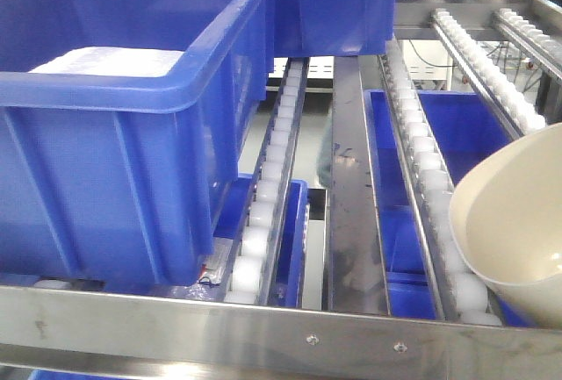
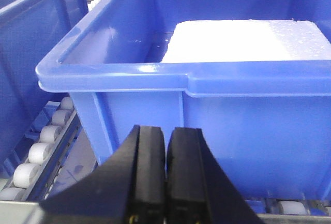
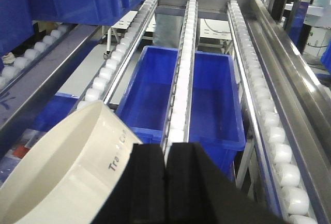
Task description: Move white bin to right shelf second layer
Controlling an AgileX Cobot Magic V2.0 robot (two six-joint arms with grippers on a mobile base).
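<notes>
Steel front rail (image 1: 263,327): flat, two screws showing, spanning the near edge of the right shelf second layer (image 1: 351,222), whose sloping tracks of small white rollers (image 1: 272,178) run away toward the far end.

White bin (image 1: 514,222): glossy cream tub at the near right of the tier, tilted, rim turned to the upper left, its base away from the rollers. Cut off by the right and bottom edges of the front view; whether it rests on the rollers or on the rail cannot be told. In the right wrist view its rim and wall fill the lower left, with part of a moulded word, reading "Tra".

Right gripper (image 3: 166,182): black jaws pressed together, no gap between them, pointing up the tier along the middle roller track. The bin's wall lies just beside the left jaw; whether the jaws pinch it cannot be told.

Left gripper (image 2: 165,177): black jaws shut against each other, holding nothing, level and aimed at the near wall of a large blue crate (image 1: 114,134).

Large blue crate: near left on the rollers, holding a white foam-like slab (image 2: 243,40). A second blue crate (image 1: 334,3) stands behind it, top cut off.

Lower blue crate (image 3: 181,94): open, seen between the tracks on the level beneath.
</notes>
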